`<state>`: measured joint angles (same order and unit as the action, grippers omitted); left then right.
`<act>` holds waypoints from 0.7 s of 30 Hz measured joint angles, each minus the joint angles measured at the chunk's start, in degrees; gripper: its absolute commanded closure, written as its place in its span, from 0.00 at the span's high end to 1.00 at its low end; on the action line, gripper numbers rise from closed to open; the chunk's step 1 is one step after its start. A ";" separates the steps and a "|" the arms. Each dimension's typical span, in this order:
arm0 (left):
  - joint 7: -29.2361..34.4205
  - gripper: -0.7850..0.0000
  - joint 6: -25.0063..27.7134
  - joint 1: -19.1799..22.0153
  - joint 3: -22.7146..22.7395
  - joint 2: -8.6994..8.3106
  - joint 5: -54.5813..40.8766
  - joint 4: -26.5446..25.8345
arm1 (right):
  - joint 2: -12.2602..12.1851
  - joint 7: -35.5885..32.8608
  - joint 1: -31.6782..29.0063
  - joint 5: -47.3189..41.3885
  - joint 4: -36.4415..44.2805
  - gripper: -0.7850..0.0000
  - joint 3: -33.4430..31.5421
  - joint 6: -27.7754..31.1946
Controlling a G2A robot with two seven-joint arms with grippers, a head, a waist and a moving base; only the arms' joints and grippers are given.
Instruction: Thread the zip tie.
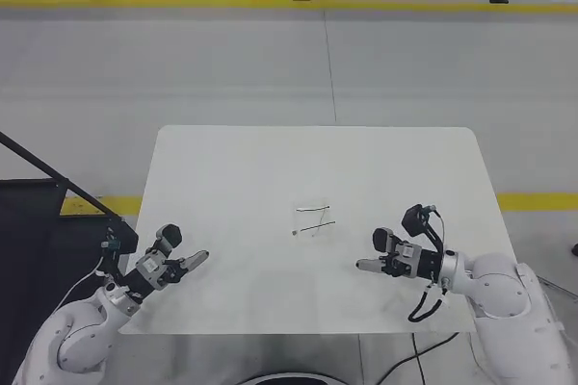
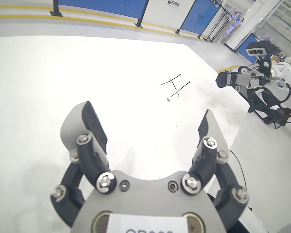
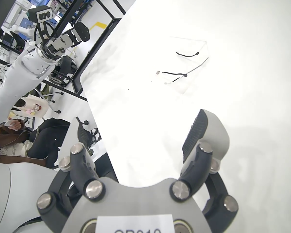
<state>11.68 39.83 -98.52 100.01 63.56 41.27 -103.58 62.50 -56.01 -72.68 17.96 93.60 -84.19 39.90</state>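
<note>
In the top view the white table (image 1: 231, 173) fills the middle of the frame, and the zip tie (image 1: 315, 219) lies on it a little right of the centre, well apart from both arms. The left gripper (image 1: 185, 246) is at the lower left of this frame and the right gripper (image 1: 371, 250) at the lower right, both over the near part of the table, with the zip tie between them and farther up. From above the zip tie is only a few thin dark lines: a short one, and under it a longer slanted one. The wrist views give more. In the left wrist view the zip tie (image 2: 174, 87) appears as thin black strips that cross each other, with a small pale speck just beside one end, and the right gripper (image 2: 220, 79) is seen farther off, past the table edge. In the right wrist view the zip tie (image 3: 184, 73) shows as a short curved black piece with a small head, and near it a second black piece whose head joins a pale grey tail. A faint clear outline surrounds them, but I cannot tell what it is. This view also shows the left gripper (image 3: 81, 31) far off. Each wrist view shows its own tool best: the left gripper (image 2: 148, 115) has its jaws spread wide with nothing between them, and the right gripper (image 3: 141, 120) is equally wide apart and holds nothing.
</note>
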 measured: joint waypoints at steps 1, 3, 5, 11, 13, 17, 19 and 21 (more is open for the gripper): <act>-0.07 1.00 -0.01 0.00 0.00 0.00 0.05 0.02 | 0.00 0.00 0.00 0.00 0.00 1.00 0.00 0.00; -0.07 1.00 -0.01 0.00 0.01 0.01 0.05 0.02 | 0.00 -0.01 0.00 -0.02 0.00 1.00 0.00 0.01; -0.07 1.00 -0.01 0.00 0.01 0.01 0.05 0.02 | 0.00 -0.02 0.01 -0.02 0.00 1.00 0.00 0.01; 0.90 1.00 -0.68 0.87 -2.15 0.10 -2.32 -0.61 | 0.33 3.90 0.87 0.47 -0.27 1.00 2.45 -3.00; 0.97 1.00 -0.98 1.02 -2.48 0.11 -3.69 -0.75 | 0.46 2.50 3.31 -3.35 -2.31 1.00 4.01 -6.13; 1.54 1.00 -0.22 0.85 -2.47 0.02 -6.16 -0.86 | 0.78 -2.52 9.19 -9.70 -7.89 1.00 7.29 -11.21; 1.55 1.00 -0.21 0.85 -2.44 0.02 -6.13 -0.84 | 0.99 -4.55 12.26 -12.13 -11.40 1.00 8.84 -12.87; 1.54 1.00 -0.24 0.85 -2.44 0.02 -6.06 -0.84 | 1.17 -5.73 14.58 -13.60 -14.23 1.00 10.00 -13.82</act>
<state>13.22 39.59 -97.67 97.57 63.58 35.21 -104.41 63.67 -61.74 -58.10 4.37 79.37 -74.19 26.07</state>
